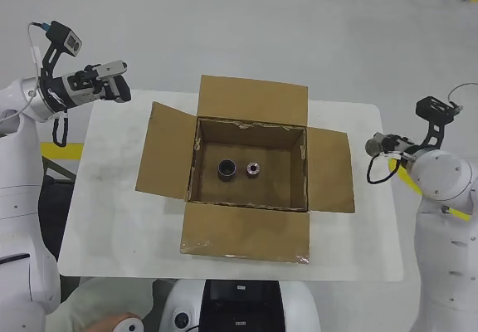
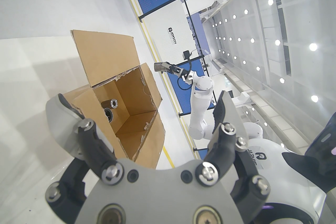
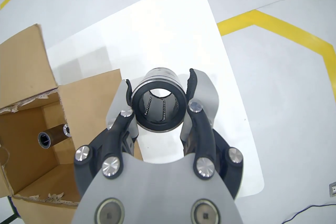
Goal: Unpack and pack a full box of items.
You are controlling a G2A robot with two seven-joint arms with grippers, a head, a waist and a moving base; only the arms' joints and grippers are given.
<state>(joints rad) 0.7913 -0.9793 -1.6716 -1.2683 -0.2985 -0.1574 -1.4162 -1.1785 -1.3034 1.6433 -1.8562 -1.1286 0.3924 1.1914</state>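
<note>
An open cardboard box (image 1: 251, 232) sits in the middle of the top view on a white worktop (image 1: 110, 224), with all four flaps folded outward. Two items rest on its floor, toward the left half of the interior. One is a dark sleeve (image 1: 226, 170) with its open end facing up. Just to its right is a small silver part (image 1: 252, 170), with a narrow gap between them. The left wrist view shows the same pair deep inside the box, the dark sleeve (image 2: 108, 114) next to the small silver part (image 2: 114, 103). The right wrist view shows them again against the cardboard wall.

The right gripper (image 1: 374, 146) is at the right of the top view, beyond the box's right flap and near the worktop's right edge. Its jaws are closed on a linear bearing (image 3: 157, 107), pressing on opposite sides of the barrel. The bearing is a metal cylinder with black end rings, and rows of small balls line its bore. The right wrist view shows the bearing held up off the worktop, beside the box and outside it. The left wrist view shows this gripper (image 2: 160, 67) farther off, with the cylinder sticking out of it.

The left gripper (image 1: 119, 81) is in the upper left of the top view, by the worktop's far left corner and well apart from the box. Its jaws stand wide apart with nothing between them, and its own view shows both dark fingertips (image 2: 67, 104) spread.
</note>
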